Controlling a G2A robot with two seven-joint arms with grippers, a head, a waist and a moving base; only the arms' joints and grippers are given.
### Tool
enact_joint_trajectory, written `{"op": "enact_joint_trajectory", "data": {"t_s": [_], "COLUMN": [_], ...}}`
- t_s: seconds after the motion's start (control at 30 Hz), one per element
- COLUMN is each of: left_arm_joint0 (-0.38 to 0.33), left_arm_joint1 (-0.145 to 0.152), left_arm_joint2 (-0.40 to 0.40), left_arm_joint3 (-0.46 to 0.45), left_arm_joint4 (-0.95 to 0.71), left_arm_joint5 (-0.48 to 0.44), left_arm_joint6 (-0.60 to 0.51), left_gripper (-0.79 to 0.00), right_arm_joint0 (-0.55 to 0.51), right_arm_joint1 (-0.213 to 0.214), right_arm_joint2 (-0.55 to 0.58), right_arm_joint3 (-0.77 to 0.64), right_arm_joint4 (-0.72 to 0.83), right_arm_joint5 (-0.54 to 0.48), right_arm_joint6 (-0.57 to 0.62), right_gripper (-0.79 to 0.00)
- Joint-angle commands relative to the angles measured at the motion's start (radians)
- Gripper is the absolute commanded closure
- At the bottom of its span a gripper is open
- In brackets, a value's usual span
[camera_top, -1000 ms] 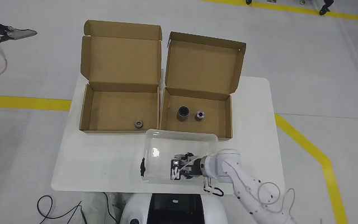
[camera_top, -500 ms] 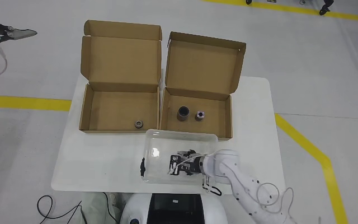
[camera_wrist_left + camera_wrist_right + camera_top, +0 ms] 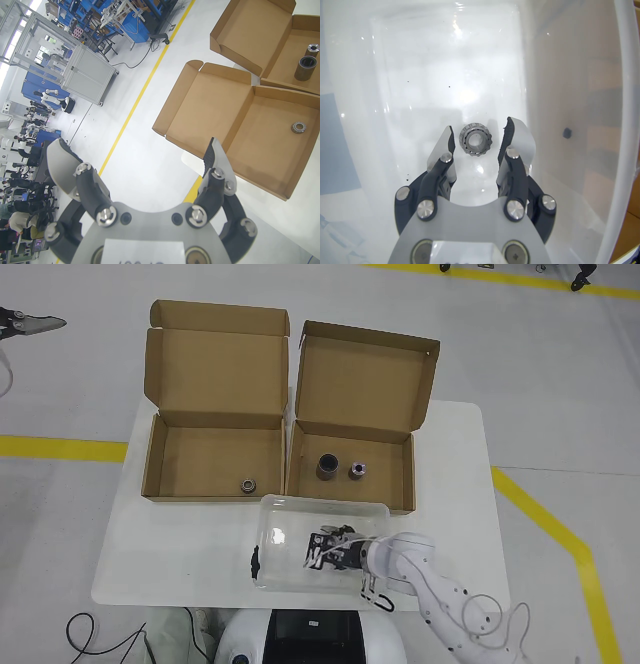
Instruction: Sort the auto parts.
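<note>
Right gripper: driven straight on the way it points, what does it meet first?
Most likely the bearing on the floor of the clear bin, dead ahead of the right gripper, in line with the gap between its open jaws. Depth is unclear.

**Worktop [image 3: 450, 464], contents by position.**

- Far half: left box [image 3: 200, 454] and right box [image 3: 385, 489], side by side with walls touching. Both are open, lids standing back behind them.
- Left box: one bearing [image 3: 247, 484] on the floor, near the front wall, toward the right corner.
- Right box: sleeve [image 3: 327, 467] left of centre. A smaller bushing [image 3: 358, 470] stands just beside it on the right, apart from it.
- Near edge: bin [image 3: 320, 500], directly before the boxes, mostly ahead of the right one.
- In the bin: right claw [image 3: 479, 136], with a second bearing [image 3: 475, 143] on the bin floor between its spread fingers, touching neither.
</note>
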Motion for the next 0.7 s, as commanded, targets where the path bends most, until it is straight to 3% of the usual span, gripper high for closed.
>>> {"op": "enact_joint_trajectory", "data": {"t_s": [0.0,0.2,0.37,0.5,0.67], "left_arm_joint0": [0.0,0.0,0.0,0.0,0.0], "left_arm_joint1": [0.0,0.0,0.0,0.0,0.0], "left_arm_joint2": [0.0,0.0,0.0,0.0,0.0], "left_arm_joint3": [0.0,0.0,0.0,0.0,0.0], "left_arm_joint4": [0.0,0.0,0.0,0.0,0.0], "left_arm_joint5": [0.0,0.0,0.0,0.0,0.0], "left_arm_joint6": [0.0,0.0,0.0,0.0,0.0], "left_gripper": [-0.785,-0.785,-0.785,-0.785,-0.785], "right_arm_joint0": [-0.002,-0.003,0.004,0.011,0.016], "right_arm_joint1": [0.002,0.006,0.007,0.006,0.005], "right_arm_joint2": [0.003,0.006,0.001,-0.008,-0.017], "right_arm_joint3": [0.002,0.012,0.027,0.034,0.024], "right_arm_joint4": [0.002,0.005,0.008,0.008,-0.002], "right_arm_joint5": [-0.001,0.001,0.008,0.022,0.04], "right_arm_joint6": [-0.004,-0.019,-0.021,-0.011,-0.013], "right_gripper": [-0.336,-0.305,-0.203,-0.015,0.0]}}
